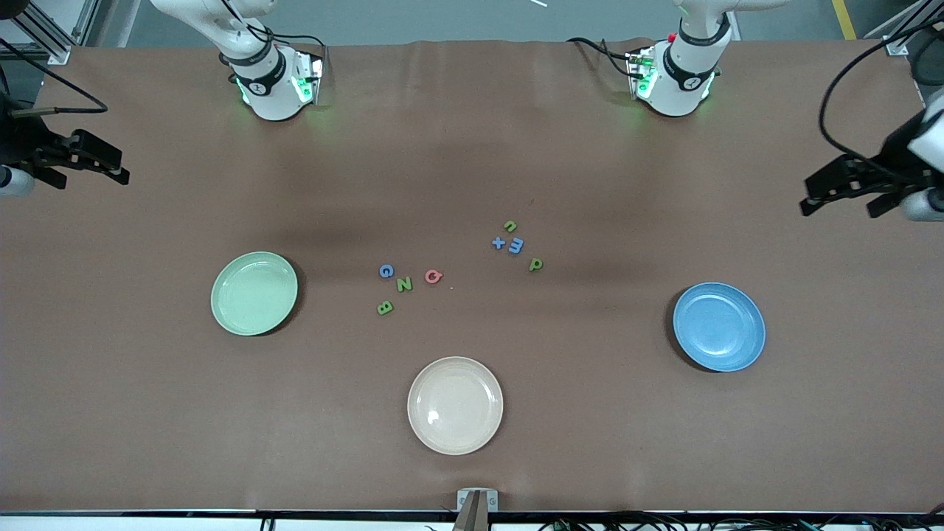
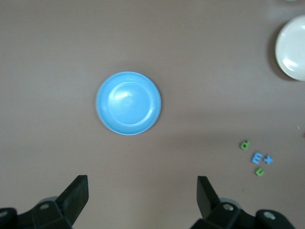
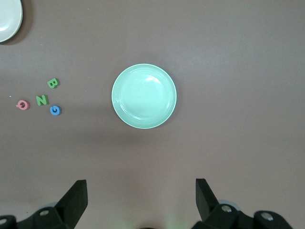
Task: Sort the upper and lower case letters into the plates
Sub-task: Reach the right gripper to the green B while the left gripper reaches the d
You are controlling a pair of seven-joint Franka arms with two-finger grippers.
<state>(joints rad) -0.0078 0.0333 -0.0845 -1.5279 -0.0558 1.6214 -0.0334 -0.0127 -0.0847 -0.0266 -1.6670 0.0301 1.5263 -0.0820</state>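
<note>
Upper case letters lie loose mid-table: blue G (image 1: 386, 271), green N (image 1: 404, 284), pink Q (image 1: 434, 276), green B (image 1: 384, 308). Lower case letters cluster a little farther from the camera: green n (image 1: 510, 226), blue x (image 1: 498, 243), blue m (image 1: 515, 245), green p (image 1: 536, 264). The mint green plate (image 1: 254, 293) sits toward the right arm's end, the blue plate (image 1: 718, 326) toward the left arm's end, both empty. My right gripper (image 1: 110, 166) hangs open high over its end of the table, looking down on the green plate (image 3: 144, 96). My left gripper (image 1: 811, 198) hangs open over its end, above the blue plate (image 2: 128, 103).
A cream-beige plate (image 1: 455, 405) lies empty near the table's front edge, nearer the camera than the letters. Brown cloth covers the table. Both arm bases (image 1: 273, 81) (image 1: 675, 77) stand along the edge farthest from the camera.
</note>
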